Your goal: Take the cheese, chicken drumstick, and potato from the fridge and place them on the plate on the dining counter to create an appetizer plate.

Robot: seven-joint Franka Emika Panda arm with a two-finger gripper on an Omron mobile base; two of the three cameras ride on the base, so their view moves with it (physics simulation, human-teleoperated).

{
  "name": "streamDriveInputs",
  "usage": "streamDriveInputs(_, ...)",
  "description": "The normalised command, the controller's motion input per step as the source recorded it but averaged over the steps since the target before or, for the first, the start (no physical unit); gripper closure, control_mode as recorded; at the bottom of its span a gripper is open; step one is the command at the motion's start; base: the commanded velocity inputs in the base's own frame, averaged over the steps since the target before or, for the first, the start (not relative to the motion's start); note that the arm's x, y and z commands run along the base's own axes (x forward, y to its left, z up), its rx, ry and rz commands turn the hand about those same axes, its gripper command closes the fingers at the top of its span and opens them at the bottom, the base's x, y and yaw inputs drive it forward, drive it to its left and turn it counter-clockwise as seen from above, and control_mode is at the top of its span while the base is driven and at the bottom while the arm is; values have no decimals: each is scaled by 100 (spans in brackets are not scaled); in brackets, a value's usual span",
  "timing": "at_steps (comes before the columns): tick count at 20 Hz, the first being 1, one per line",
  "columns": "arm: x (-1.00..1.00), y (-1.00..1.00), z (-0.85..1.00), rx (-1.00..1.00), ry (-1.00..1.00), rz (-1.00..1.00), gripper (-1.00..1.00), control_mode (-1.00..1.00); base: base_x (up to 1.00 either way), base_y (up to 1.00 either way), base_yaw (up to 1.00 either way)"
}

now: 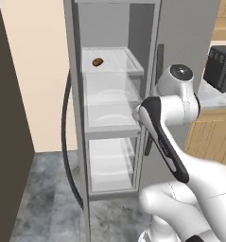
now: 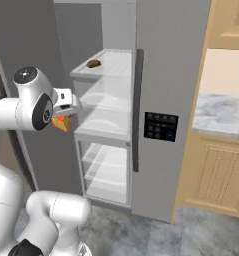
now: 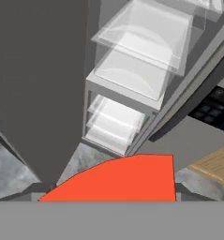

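I have the fridge [image 2: 161, 75] open ahead of me, one brown piece [image 1: 98, 62] on its upper shelf [image 2: 111, 65]. My gripper [image 2: 64, 119] is clamped on the cheese [image 3: 125, 180], held clear of the shelves. I'd judge it best to carry it level, since the wedge sits wide between the jaws.

Cheese [image 2: 62, 122] half hidden behind arm; claw fingertips unseen.

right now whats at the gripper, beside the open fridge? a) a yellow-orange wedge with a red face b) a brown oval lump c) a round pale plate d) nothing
a: the cheese sits at the gripper by the fridge, its red face close in the hand view.
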Motion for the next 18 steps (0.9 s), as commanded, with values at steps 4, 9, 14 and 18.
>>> streamDriveInputs(4,0,0,0,0,0,0,100,100,-100,-18,0)
streamDriveInputs(9,0,0,0,0,0,0,100,100,-100,-27,0)
streamDriveInputs(14,0,0,0,0,0,0,100,100,-100,-56,0)
streamDriveInputs(18,0,0,0,0,0,0,100,100,-100,-65,-3)
